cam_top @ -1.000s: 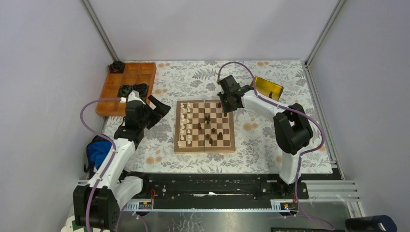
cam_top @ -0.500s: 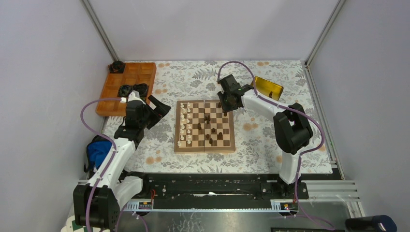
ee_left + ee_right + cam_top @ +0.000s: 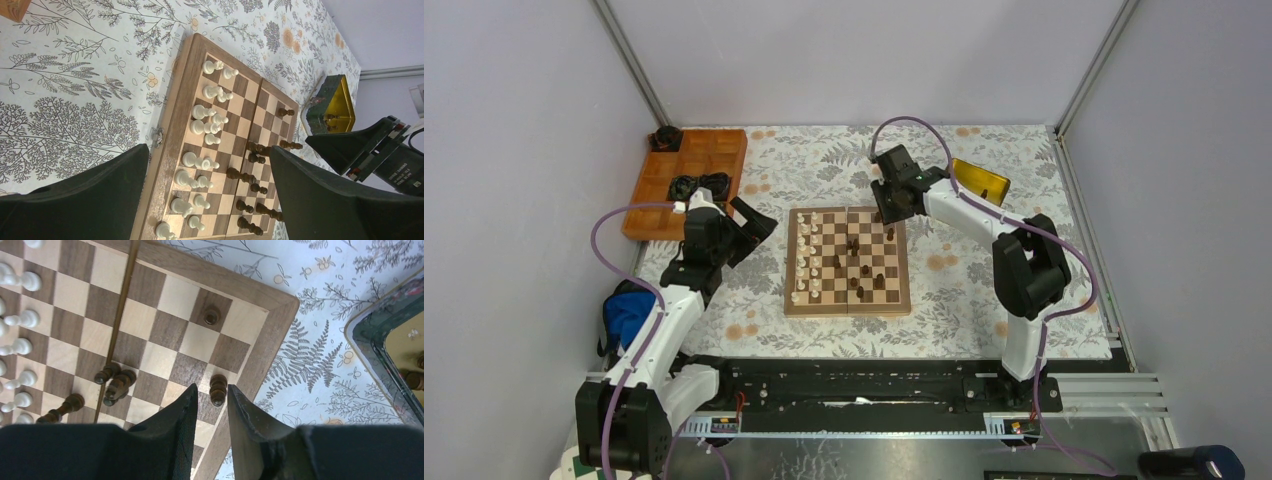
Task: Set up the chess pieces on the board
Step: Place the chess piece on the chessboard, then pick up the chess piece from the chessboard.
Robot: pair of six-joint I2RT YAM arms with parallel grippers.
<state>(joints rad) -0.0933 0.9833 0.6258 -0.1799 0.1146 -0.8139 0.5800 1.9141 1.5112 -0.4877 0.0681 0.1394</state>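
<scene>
The wooden chessboard (image 3: 848,309) lies mid-table. Cream-white pieces (image 3: 804,258) stand in two columns along its left side, also in the left wrist view (image 3: 200,126). Dark pieces (image 3: 860,268) stand scattered on its right half. My right gripper (image 3: 887,211) hovers over the board's far right corner, fingers slightly apart. In the right wrist view (image 3: 212,387) a dark pawn (image 3: 217,389) stands free on an edge square below the tips; it also shows from above (image 3: 890,233). My left gripper (image 3: 756,225) is wide open and empty, left of the board (image 3: 209,149).
A yellow-lined tin (image 3: 980,181) right of the board holds more dark pieces (image 3: 414,377). An orange tray (image 3: 724,140) with black ring items (image 3: 699,184) sits far left. A blue object (image 3: 627,312) lies by the left arm. Walls enclose the table.
My right gripper has lifted and drawn back toward the far edge, leaving the dark pawn standing on the board's right edge column. The left arm has not moved.
</scene>
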